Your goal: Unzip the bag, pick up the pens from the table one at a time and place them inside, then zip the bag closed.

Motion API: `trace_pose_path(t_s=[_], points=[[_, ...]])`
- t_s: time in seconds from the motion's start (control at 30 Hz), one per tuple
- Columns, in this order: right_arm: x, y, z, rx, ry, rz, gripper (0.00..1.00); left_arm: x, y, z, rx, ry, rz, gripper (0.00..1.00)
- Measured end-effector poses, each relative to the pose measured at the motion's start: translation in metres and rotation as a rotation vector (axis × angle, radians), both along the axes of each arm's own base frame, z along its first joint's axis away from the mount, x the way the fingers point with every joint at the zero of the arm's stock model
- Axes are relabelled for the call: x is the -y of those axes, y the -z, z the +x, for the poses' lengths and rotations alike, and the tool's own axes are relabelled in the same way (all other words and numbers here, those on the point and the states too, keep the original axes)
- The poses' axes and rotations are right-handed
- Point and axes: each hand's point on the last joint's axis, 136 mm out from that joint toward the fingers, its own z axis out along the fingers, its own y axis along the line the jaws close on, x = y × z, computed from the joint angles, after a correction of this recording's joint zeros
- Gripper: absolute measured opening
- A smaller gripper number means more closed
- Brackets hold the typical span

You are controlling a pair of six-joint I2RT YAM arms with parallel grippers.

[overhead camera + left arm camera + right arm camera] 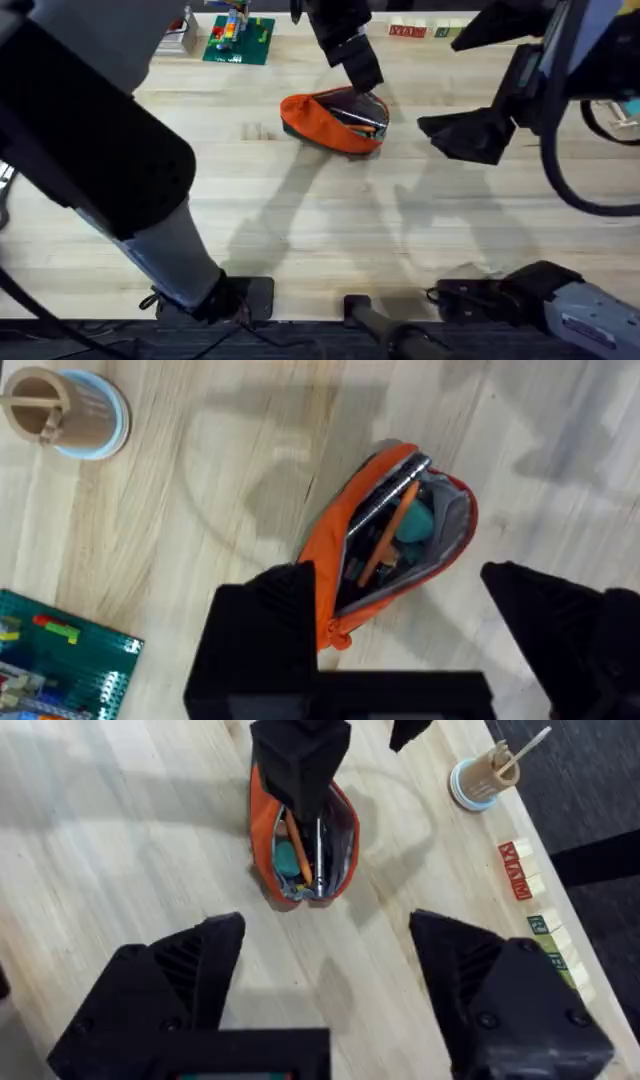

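Orange fabric marks the pencil pouch (333,123), which lies on the pale light-wood table (300,230) toward its far side, its zipper undone and its mouth gaping so the grey lining (455,520) shows. Inside, the left wrist view shows the orange pen (385,540) and the silvery grey pen (385,495) lying side by side along the pouch's length, beside something teal (415,525) that I cannot identify.

The left gripper (362,68) hangs over the pouch's far end — its black fingers (265,630) stand well apart, both well above the pouch, holding nothing. The right gripper (470,130) hovers to the pouch's right, clear of it, its jaws also wide apart and empty.

Farther back on the table sit a green building-brick plate (240,38) with coloured bricks on it, a row of lettered blocks (535,895) — and a small wooden cup of sticks on a pale blue base.
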Motion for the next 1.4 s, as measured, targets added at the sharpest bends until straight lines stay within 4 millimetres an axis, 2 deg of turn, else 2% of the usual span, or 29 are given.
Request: trace_pose_path(t_s=[0.3,0.53,0.83,1.2,1.4], points=[[0.0,0.0,0.0,0.0,0.0,0.0,0.998,-0.003,0.001,-0.002,-0.031,-0.051,0.002,0.995],[0.0,0.0,0.0,0.0,0.0,0.0,0.998,-0.019,0.003,-0.01,-0.087,-0.06,0.017,0.996],[0.0,0.0,0.0,0.0,0.0,0.0,0.997,-0.043,-0.028,-0.013,-0.031,-0.064,-0.04,0.995],[0.0,0.0,0.0,0.0,0.0,0.0,0.997,-0.045,-0.042,-0.021,0.032,0.032,-0.075,0.995],[0.0,0.0,0.0,0.0,0.0,0.0,0.997,-0.067,-0.047,-0.026,0.16,-0.004,-0.115,0.994]])
